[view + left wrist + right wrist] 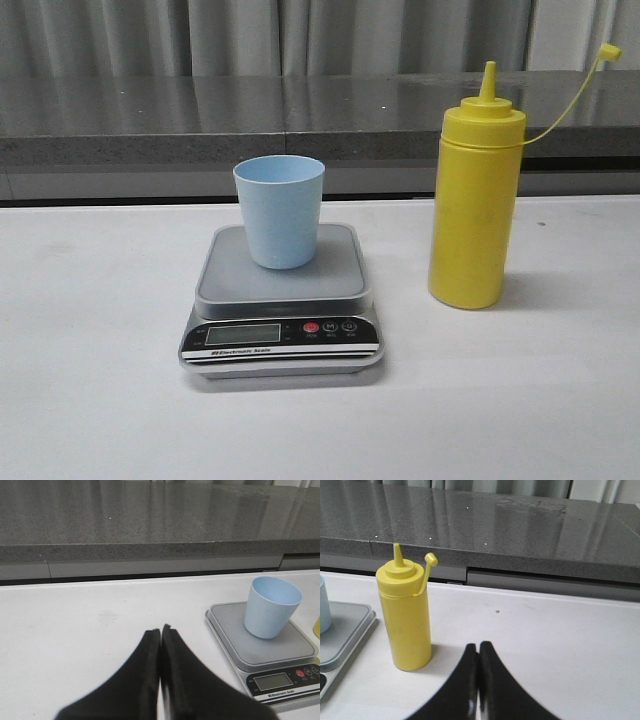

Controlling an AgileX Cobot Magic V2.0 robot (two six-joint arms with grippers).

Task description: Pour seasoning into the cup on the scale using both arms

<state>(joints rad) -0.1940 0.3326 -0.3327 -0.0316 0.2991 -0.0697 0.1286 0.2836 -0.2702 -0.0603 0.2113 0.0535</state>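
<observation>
A white table [90,400] runs back to a speckled grey counter [200,115] under grey curtains [150,35]. The cup [280,210] stands upright on the scale [282,300], the seasoning [474,200] just to its right; the display's digits are unreadable. Left gripper [160,630] and right gripper [478,647] are both closed, empty, and unseen from the front.
</observation>
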